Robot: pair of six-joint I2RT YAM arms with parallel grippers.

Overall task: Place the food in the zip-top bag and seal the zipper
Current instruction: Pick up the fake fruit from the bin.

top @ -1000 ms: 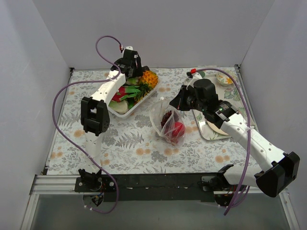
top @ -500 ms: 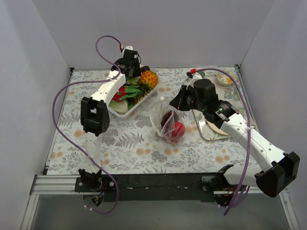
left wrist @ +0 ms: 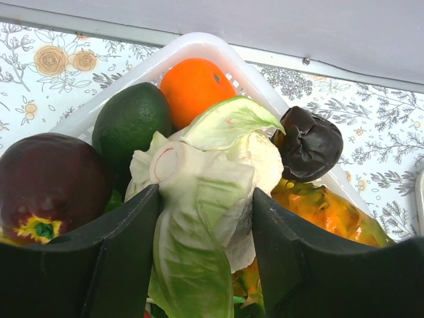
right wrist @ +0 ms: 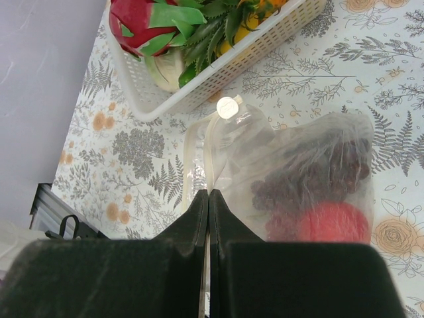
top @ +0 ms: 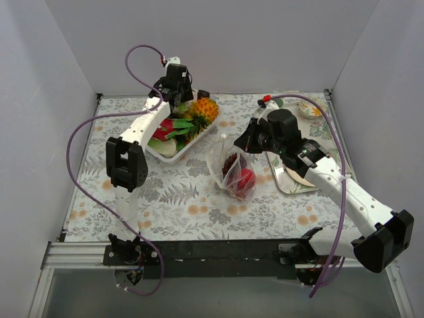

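As I watched remotely, the left gripper point(left wrist: 205, 222) clamped the leafy vegetable point(left wrist: 209, 169) over the white basket point(left wrist: 192, 45), upper left overhead. The right gripper's point(right wrist: 209, 199) closed fingers pinched the zip-top bag's point(right wrist: 298, 165) edge, centre frame.

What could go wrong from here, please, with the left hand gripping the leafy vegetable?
The left hand pinches the leafy vegetable by soft leaves, so it may slip over the white basket. The right hand pinches one edge of the zip-top bag; its mouth looks narrow, with the grapes and red fruit deeper inside, so the vegetable may snag.
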